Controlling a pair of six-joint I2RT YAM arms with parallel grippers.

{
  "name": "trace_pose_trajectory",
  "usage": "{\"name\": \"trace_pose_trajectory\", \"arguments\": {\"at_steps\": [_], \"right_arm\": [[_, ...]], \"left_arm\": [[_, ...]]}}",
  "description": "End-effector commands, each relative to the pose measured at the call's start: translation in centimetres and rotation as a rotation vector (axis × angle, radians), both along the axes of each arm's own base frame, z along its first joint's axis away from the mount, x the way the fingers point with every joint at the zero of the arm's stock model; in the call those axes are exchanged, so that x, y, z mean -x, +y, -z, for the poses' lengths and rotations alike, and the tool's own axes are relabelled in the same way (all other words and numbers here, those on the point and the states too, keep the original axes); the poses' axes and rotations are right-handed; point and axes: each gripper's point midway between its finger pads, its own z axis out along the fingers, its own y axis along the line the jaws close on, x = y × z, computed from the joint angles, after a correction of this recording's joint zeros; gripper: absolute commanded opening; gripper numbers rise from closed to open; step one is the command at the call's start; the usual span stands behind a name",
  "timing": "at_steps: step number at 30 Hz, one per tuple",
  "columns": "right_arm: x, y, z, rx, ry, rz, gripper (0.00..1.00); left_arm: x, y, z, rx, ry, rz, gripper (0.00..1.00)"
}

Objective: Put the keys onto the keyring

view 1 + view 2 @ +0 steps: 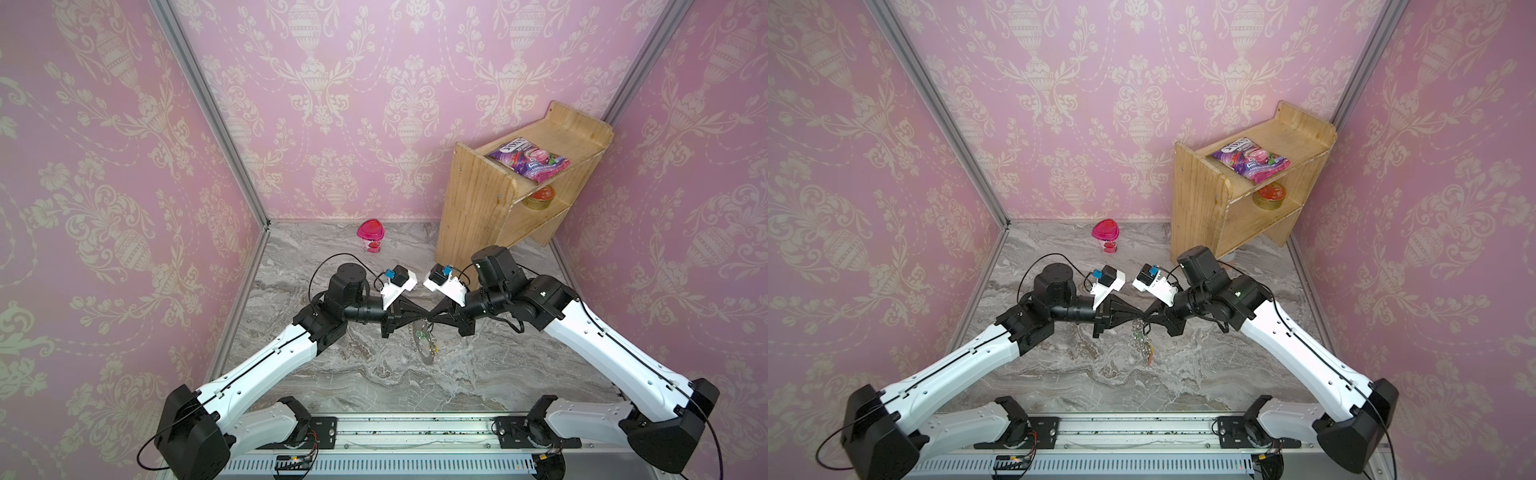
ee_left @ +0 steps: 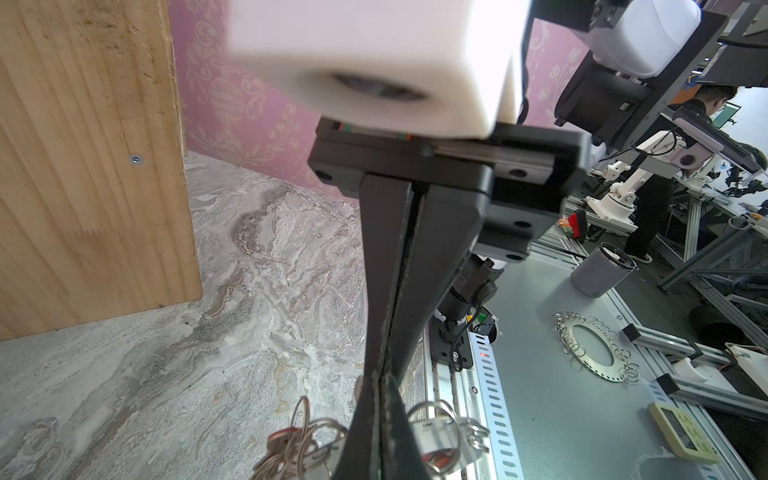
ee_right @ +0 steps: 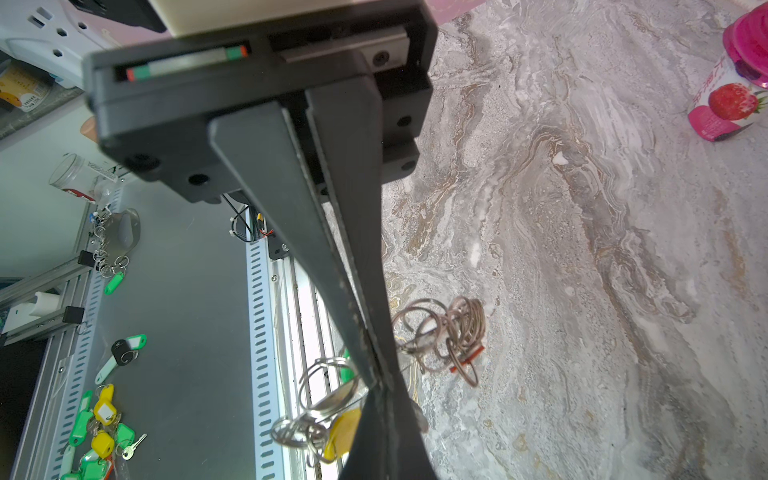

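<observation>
Both grippers meet tip to tip above the middle of the marble table. My left gripper [image 1: 420, 318] [image 1: 1133, 318] [image 2: 377, 376] is shut. So is my right gripper [image 1: 434, 318] [image 1: 1147, 319] [image 3: 377, 384]. The keyring [image 1: 426, 343] [image 1: 1144, 347] hangs from where the tips meet, a flat plate edged with metal rings and coloured tags. In the wrist views its plate and rings [image 2: 432, 436] [image 3: 332, 397] show on either side of the closed fingers, with a yellow tag [image 3: 343, 434] and a red tag [image 3: 467, 357]. I can make out a black tag on the grey bench beyond the front rail.
A wooden shelf [image 1: 490, 199] stands at the back right, holding a purple snack bag [image 1: 528, 164] and a tin [image 1: 538, 197]. A pink-lidded jar [image 1: 370, 237] sits at the back. Beyond the front rail, a grey bench carries spare tagged keys [image 3: 104, 415] and another ring plate [image 2: 594, 349].
</observation>
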Motion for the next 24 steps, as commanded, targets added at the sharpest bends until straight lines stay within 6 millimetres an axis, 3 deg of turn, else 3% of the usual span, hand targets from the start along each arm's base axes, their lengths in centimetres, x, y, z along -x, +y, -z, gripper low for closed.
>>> {"name": "trace_pose_trajectory", "arguments": {"at_steps": [1, 4, 8, 13, 24], "right_arm": [[-0.1, 0.6, -2.3, -0.078, -0.061, -0.014, 0.0], [-0.1, 0.5, -2.2, -0.072, -0.059, -0.007, 0.01], [-0.3, -0.4, -2.4, -0.078, -0.061, 0.031, 0.18], [-0.4, -1.2, -3.2, -0.121, -0.068, 0.066, 0.27], [0.7, -0.6, -4.2, -0.205, -0.049, 0.016, 0.29]], "left_arm": [[1.1, -0.3, -0.6, 0.013, -0.014, 0.047, 0.0], [1.0, -0.2, -0.9, 0.022, -0.039, 0.035, 0.0], [0.6, 0.5, -2.1, 0.064, -0.123, -0.028, 0.0], [0.4, 0.6, -3.6, 0.116, -0.17, -0.047, 0.0], [-0.7, 0.3, -5.0, 0.169, -0.204, -0.088, 0.0]]}}
